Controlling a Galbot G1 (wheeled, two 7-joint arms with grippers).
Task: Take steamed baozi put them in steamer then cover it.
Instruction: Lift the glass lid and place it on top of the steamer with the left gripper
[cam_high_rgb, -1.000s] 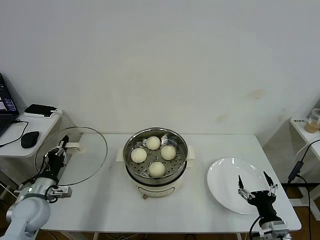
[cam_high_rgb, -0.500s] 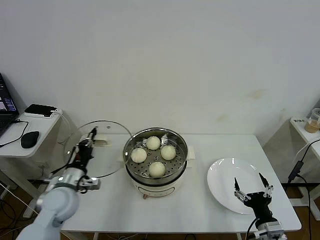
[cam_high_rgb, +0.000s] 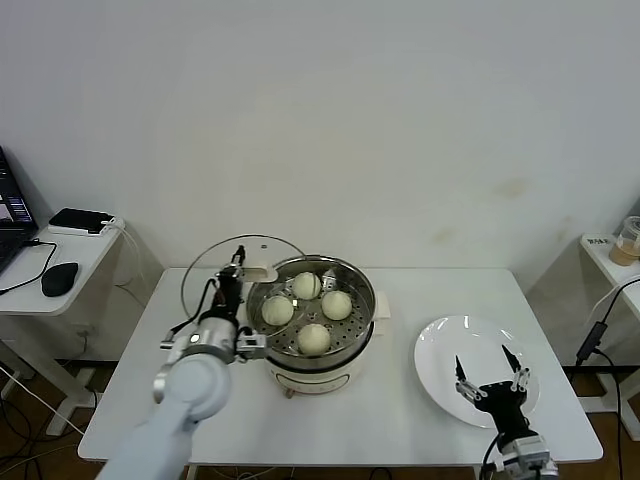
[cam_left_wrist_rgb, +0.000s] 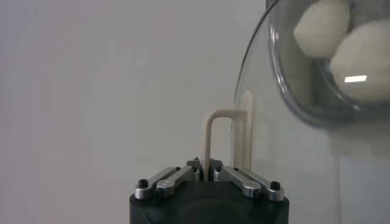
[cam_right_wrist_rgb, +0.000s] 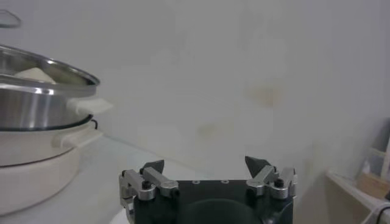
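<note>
The steamer (cam_high_rgb: 312, 352) stands mid-table with several baozi (cam_high_rgb: 306, 286) on its perforated tray. My left gripper (cam_high_rgb: 238, 260) is shut on the cover's cream handle (cam_high_rgb: 262, 272). It holds the glass cover (cam_high_rgb: 215, 285) roughly level over the steamer's left rim. In the left wrist view the jaws (cam_left_wrist_rgb: 205, 173) pinch the handle (cam_left_wrist_rgb: 217, 122), and baozi (cam_left_wrist_rgb: 365, 58) show through the glass (cam_left_wrist_rgb: 286, 152). My right gripper (cam_high_rgb: 488, 375) hangs open and empty over the white plate (cam_high_rgb: 445, 345). Its wrist view shows the parted fingers (cam_right_wrist_rgb: 206, 165) and the steamer (cam_right_wrist_rgb: 36, 91) farther off.
A side desk on the left carries a mouse (cam_high_rgb: 60, 278), a black box (cam_high_rgb: 80, 219) and a laptop (cam_high_rgb: 10, 215). A small stand with a cup (cam_high_rgb: 630, 240) and a hanging cable (cam_high_rgb: 598, 330) sits at the right. A white wall is close behind.
My left arm has carried the cover rightward from the table's left end to the steamer's left rim. The right gripper drifted slightly left and nearer over the plate.
</note>
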